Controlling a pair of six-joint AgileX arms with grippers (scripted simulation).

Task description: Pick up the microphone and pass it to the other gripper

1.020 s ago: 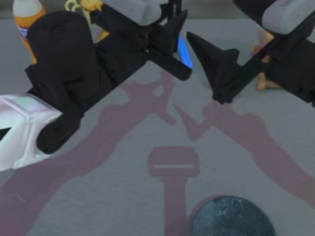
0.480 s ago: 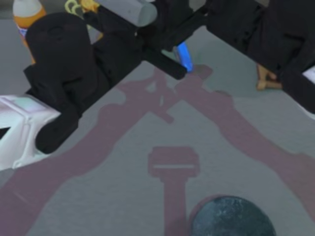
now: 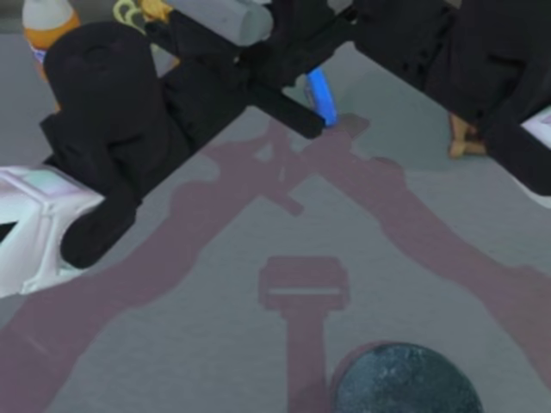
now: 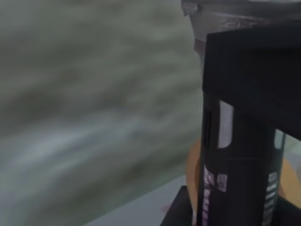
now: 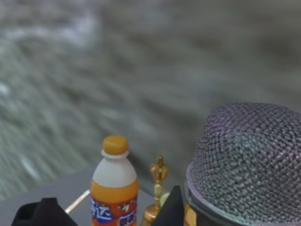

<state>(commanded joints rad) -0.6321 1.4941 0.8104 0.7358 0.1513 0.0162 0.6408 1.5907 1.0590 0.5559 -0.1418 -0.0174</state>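
The microphone shows in both wrist views. Its slim black handle point(image 4: 235, 179) stands upright between the fingers of my left gripper point(image 4: 235, 214), which is shut on it. Its round silver-grey mesh head point(image 5: 244, 160) sits close beside one finger point(image 5: 171, 209) of my right gripper point(image 5: 108, 212), which is open with nothing between its fingers. A black part of the right gripper point(image 4: 254, 70) crosses in front of the upper handle. In the top view the left gripper point(image 3: 293, 77) and right gripper point(image 3: 344, 34) meet at the back centre, and the microphone is hidden among them.
An orange bottle point(image 3: 47, 26) point(image 5: 115, 188) and a gold trophy point(image 3: 142, 10) point(image 5: 157, 188) stand at the back left. A blue oblong object point(image 3: 320, 95) lies under the grippers. A tan figure point(image 3: 465, 138) is at the back right, and a dark round object point(image 3: 405, 379) at the front.
My right gripper has swung left from a gap apart to right against the left gripper. Over the last half second it barely shifts. The left arm has stayed in place.
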